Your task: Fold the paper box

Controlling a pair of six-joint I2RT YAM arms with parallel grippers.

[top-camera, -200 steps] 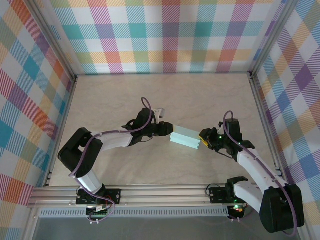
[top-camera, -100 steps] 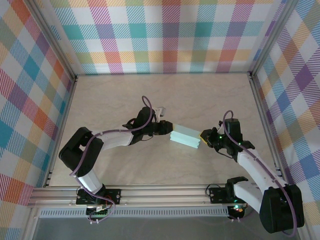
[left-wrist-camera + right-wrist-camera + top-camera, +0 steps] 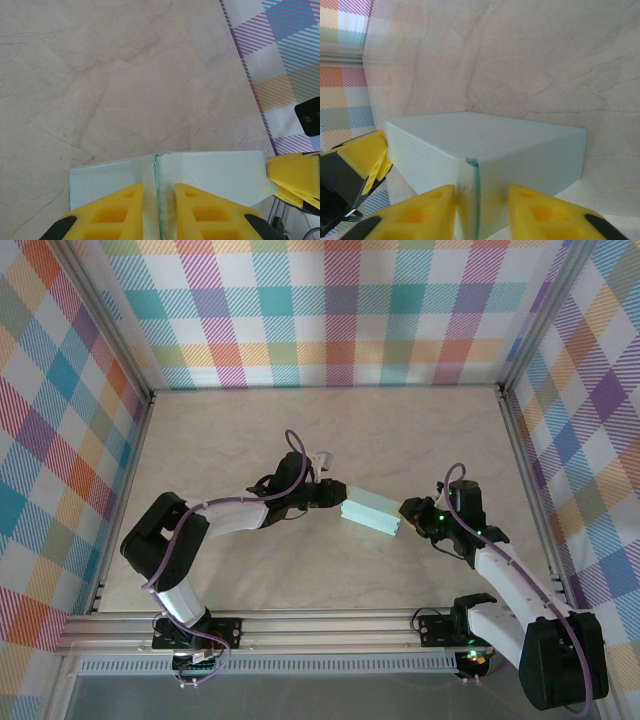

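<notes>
A pale, marble-patterned bench [image 3: 250, 430] sits inside walls of bright plaid cloth [image 3: 340, 310], seen from above, with an aluminium rail [image 3: 300, 625] along its 6 o'clock edge. The paper box [image 3: 371, 512], a small shallow closed box of mint-green card, is just toward 3 o'clock from the bench centre, its long axis running roughly from 10 o'clock to 4 o'clock. The left tool [image 3: 335, 495] meets the box at its 10 o'clock end and the right tool [image 3: 408, 510] meets it at its 4 o'clock end, both arms reaching low across the bench. In the left wrist view the yellow fingers [image 3: 120, 210] stand close together, clamped on a thin upright seam of card at the box's end wall. In the right wrist view the yellow fingers [image 3: 540, 212] sit either side of a seamed box corner, card filling the gap; whether they press it I cannot tell.
</notes>
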